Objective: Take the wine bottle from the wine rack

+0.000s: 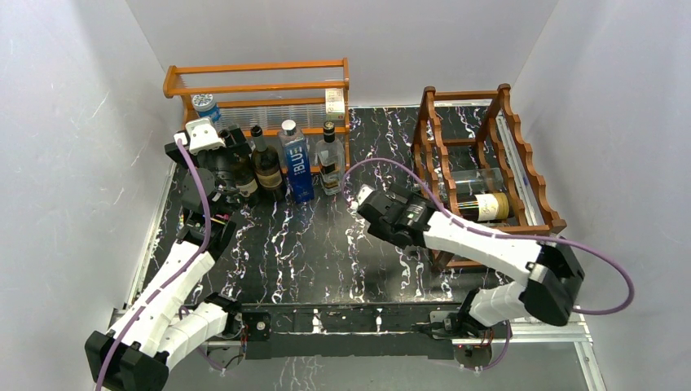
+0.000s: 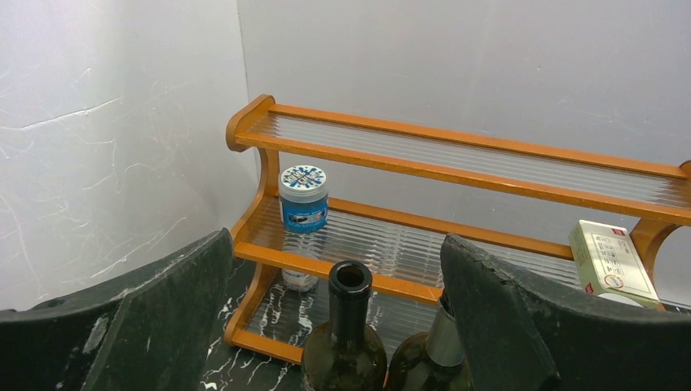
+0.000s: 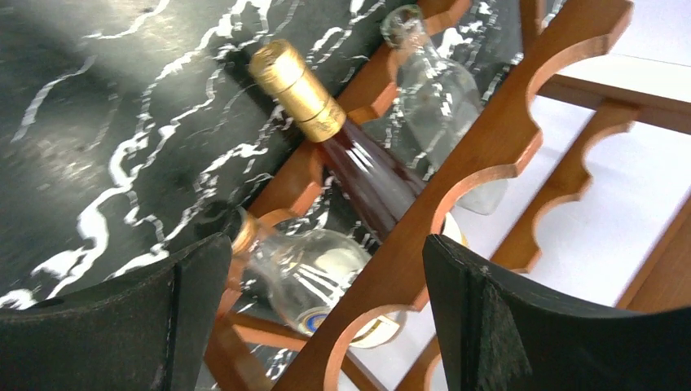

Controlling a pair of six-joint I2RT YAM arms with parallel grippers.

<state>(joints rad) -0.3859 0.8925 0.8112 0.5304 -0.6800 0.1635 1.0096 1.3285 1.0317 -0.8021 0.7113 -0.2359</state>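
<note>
On the table (image 1: 326,244) at left, the left hand (image 2: 336,269) gapes empty over four upright bottles (image 1: 266,167) before one orange shelf (image 1: 261,85), while the right hand (image 3: 326,252), likewise spread and empty, faces the wine rack (image 3: 481,167), where one gold-capped wine bottle (image 3: 350,155) lies beside two clear bottles (image 3: 432,90).

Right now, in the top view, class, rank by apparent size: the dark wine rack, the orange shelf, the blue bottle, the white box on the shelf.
Largest: the wine rack and the orange shelf, too alike to separate.
Next: the blue bottle.
Smallest: the white box.
</note>
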